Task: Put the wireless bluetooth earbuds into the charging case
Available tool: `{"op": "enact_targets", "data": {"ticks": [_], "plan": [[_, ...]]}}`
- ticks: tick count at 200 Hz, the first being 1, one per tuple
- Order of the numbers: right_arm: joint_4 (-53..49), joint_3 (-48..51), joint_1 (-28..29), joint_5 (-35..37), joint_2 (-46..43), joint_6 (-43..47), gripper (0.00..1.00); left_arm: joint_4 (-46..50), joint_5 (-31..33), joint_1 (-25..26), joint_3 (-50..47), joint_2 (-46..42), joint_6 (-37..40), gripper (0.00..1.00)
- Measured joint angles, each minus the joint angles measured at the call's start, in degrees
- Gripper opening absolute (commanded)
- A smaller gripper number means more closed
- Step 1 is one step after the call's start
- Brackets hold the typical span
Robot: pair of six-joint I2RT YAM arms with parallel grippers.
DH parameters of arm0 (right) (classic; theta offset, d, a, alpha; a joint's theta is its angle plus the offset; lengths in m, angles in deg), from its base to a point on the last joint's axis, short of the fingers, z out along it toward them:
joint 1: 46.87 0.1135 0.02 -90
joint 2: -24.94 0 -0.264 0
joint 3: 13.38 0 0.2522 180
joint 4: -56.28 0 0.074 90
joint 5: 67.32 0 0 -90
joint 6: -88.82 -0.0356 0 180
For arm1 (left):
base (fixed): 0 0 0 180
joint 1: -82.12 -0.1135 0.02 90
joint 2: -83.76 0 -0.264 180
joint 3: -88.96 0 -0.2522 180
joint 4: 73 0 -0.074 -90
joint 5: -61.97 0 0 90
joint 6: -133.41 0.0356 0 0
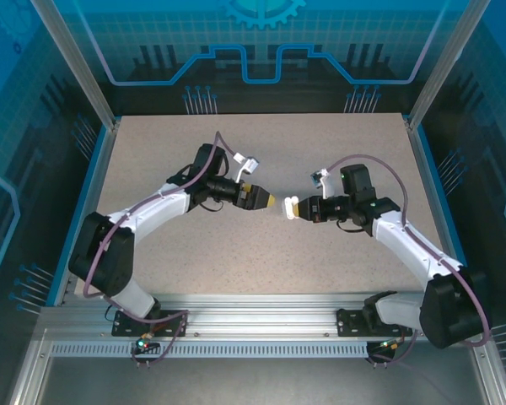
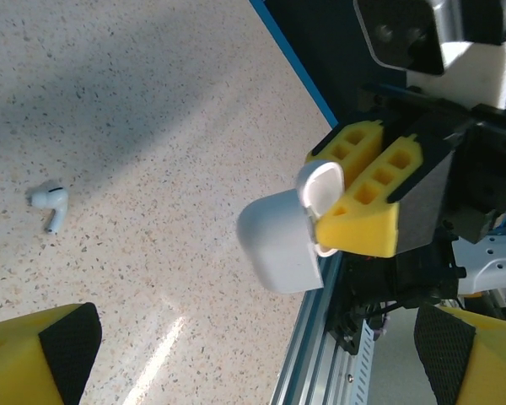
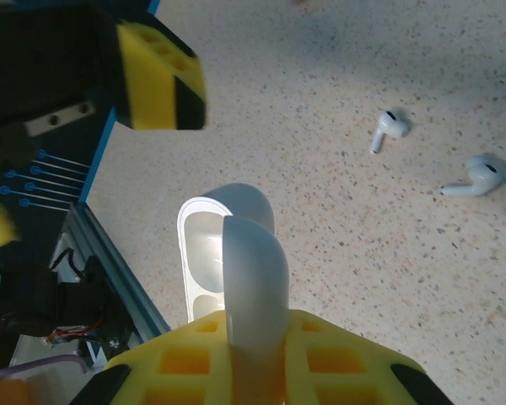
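The white charging case [image 3: 204,245] hangs above the table with its lid [image 3: 255,278] swung open, and my right gripper [image 3: 255,325] is shut on it. The left wrist view looks at the same case [image 2: 278,240] from the side, pinched between the right gripper's yellow fingers [image 2: 364,226]. Two glossy white earbuds [image 3: 390,128] [image 3: 481,175] lie loose on the speckled table beyond the case. One earbud [image 2: 49,205] lies to the left in the left wrist view. My left gripper [image 2: 261,367] is open and empty. Seen from above, it [image 1: 267,201] faces the right gripper [image 1: 293,207] tip to tip at mid-table.
The speckled tabletop [image 1: 261,270] ends in a blue lip and an aluminium rail [image 1: 261,325] on the near side. Frame posts and enclosure walls [image 1: 76,84] surround the other sides. One left gripper finger [image 3: 162,78] hovers close beside the case.
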Motion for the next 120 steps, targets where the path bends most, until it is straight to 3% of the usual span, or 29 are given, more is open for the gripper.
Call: {"op": "enact_targets", "data": {"ticks": [58, 120], "plan": [[2.21, 0.0, -1.92, -8.79, 0.52, 0.07, 0.14, 3.69, -8.35, -0.2, 6.62, 5.27, 3.72, 0.98], [-0.44, -4.04, -4.11, -18.53, 4.63, 3.91, 0.13, 20.28, -18.49, -0.9, 25.4, 14.47, 17.09, 0.83]]}}
